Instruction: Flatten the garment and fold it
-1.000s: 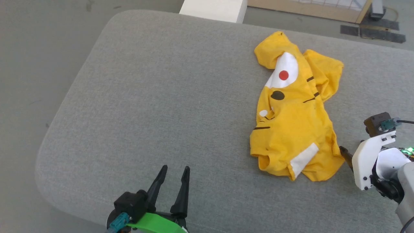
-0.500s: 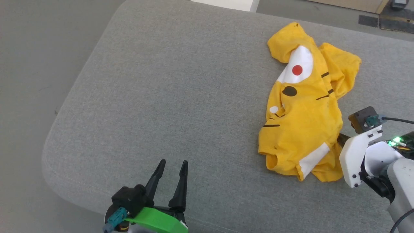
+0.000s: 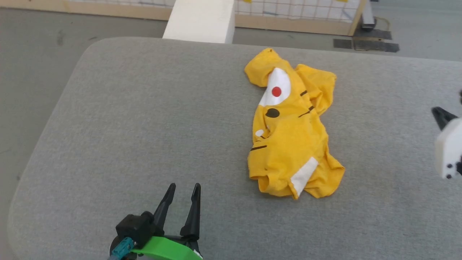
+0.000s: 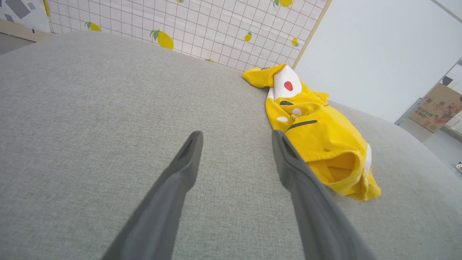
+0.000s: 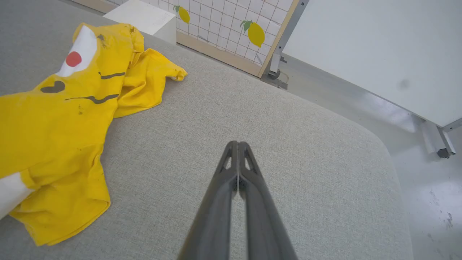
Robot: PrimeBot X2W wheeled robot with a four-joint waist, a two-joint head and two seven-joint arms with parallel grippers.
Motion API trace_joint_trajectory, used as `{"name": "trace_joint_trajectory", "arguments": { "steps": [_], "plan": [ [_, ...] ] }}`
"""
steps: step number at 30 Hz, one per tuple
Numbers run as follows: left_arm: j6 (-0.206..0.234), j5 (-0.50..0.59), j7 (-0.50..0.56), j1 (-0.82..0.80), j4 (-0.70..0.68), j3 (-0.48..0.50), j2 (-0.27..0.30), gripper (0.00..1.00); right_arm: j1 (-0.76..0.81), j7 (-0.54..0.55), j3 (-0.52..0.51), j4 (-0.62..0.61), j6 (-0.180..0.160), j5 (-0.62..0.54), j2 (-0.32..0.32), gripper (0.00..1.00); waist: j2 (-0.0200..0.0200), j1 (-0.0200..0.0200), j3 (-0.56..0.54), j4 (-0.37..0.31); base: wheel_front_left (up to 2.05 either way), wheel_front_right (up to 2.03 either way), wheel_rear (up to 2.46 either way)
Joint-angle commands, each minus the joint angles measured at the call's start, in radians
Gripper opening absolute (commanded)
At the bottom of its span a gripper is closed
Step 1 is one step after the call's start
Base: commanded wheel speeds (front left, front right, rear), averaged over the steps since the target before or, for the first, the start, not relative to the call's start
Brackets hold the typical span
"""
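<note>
Right gripper (image 3: 439, 115) mostly cut off at the head view's right edge, T-shirt (image 5: 54, 119) cropped by the right wrist view's left edge, printed face (image 3: 275, 103) partly folded under

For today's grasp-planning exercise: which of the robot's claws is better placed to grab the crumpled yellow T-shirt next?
Left, probably. The left claw is open, with the T-shirt close beside it. The right claw is shut on nothing and points at grey cushion.

No legible text or labels.
</note>
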Motion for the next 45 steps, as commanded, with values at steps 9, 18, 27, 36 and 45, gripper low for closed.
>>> {"name": "trace_joint_trajectory", "arguments": {
  "steps": [9, 18, 27, 36, 45],
  "plan": [
    [-0.004, 0.010, -0.004, 0.006, -0.001, -0.005, -0.002, 1.00, 0.136, -0.071, -0.112, -0.050, -0.001, -0.039, 0.121, 1.00, -0.0001, 0.0000, 0.012, 0.006, 0.00, 0.00, 0.00],
    [-0.007, 0.006, -0.004, -0.012, 0.000, -0.014, -0.002, 1.00, 0.119, 0.071, 0.080, -0.100, -0.001, 0.038, 0.094, 1.00, -0.0001, 0.0000, 0.048, 0.049, 0.00, 0.00, 0.00],
    [-0.010, -0.007, -0.004, -0.051, 0.013, -0.042, -0.002, 1.00, 0.060, 0.166, 0.220, -0.029, -0.001, 0.115, 0.009, 1.00, -0.0001, 0.0000, 0.126, 0.120, 0.00, 0.00, 0.00],
    [-0.016, -0.004, -0.004, -0.080, 0.024, -0.051, -0.002, 1.00, 0.012, 0.194, 0.352, 0.081, -0.001, 0.184, -0.025, 1.00, -0.0001, 0.0000, 0.160, 0.170, 0.00, 0.00, 0.00],
    [-0.008, -0.011, -0.004, -0.081, 0.029, -0.045, -0.002, 1.00, -0.028, 0.132, 0.390, 0.109, -0.001, 0.198, -0.041, 0.00, -0.0001, 0.0000, 0.143, 0.155, 0.00, 0.00, 0.00]
  ]
}}
